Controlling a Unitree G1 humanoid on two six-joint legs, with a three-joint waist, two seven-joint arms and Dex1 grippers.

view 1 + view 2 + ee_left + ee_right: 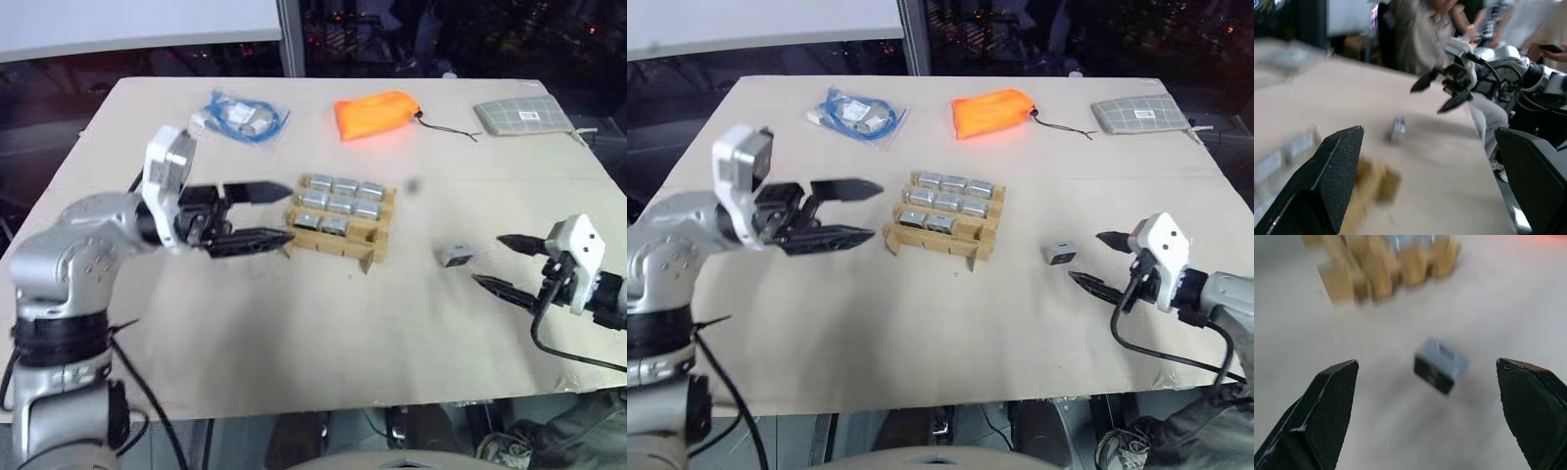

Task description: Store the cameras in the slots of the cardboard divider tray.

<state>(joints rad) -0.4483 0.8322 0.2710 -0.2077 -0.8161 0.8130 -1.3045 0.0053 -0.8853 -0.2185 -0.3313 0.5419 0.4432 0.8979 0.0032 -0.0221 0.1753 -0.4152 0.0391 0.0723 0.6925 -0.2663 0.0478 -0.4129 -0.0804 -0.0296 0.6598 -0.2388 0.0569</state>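
I see the tray (340, 226) in the middle of the table (294, 323), and it holds eight cameras (340, 204): three in the far row, three in the middle row, two in the near row. The near slot on the right side looks empty. One more camera, the loose camera (455, 256), lies on the table to the right of the tray, well apart from it, with a dark face turned toward me.

My right gripper (500, 263) is just beside this loose camera, on its right, with the fingers spread wide and nothing between them. In the right wrist view the loose camera (1440, 365) sits on the table between the two fingers (1322, 411), not touched by them.

My left gripper (277, 212) is close to the left edge of the tray, pointing at it, also spread wide and empty.

At the far side of the table I see a blue cable (238, 117) in a clear bag, an orange pouch (376, 114) and a grey checked pouch (523, 116)
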